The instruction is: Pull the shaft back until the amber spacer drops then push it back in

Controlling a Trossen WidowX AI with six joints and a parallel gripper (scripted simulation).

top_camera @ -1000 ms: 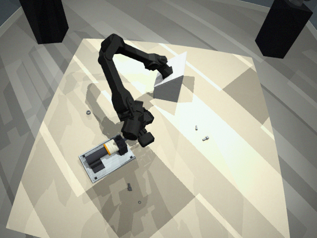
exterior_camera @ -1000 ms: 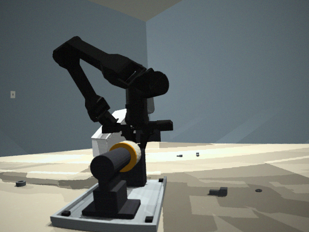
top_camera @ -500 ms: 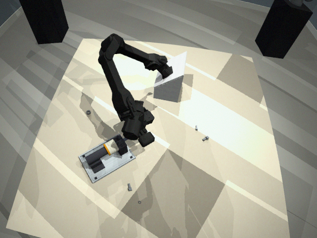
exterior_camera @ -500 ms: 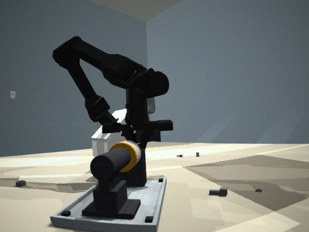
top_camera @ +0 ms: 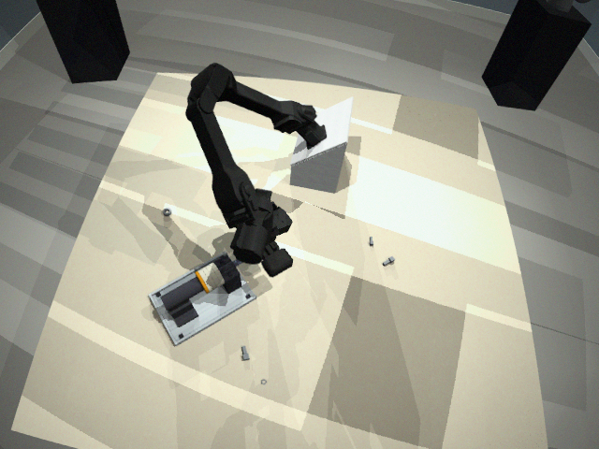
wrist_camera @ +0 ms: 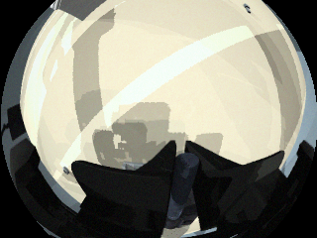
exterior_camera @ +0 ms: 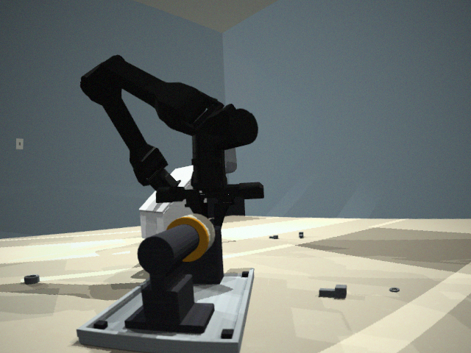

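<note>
The dark housing block with its long barrel stands on a grey base plate. The amber spacer sits upright against the barrel's end, with no visible gap. Pale spacers fill the space between it and a dark upright support. My gripper is just outside that support, pointing down, shut on the dark shaft, whose end shows between the fingers. The shaft inside the spacers and barrel is hidden.
A grey wedge-shaped block stands by the arm's base. A thick ring, a bolt and a thin washer lie around the plate. Two small bolts lie farther right.
</note>
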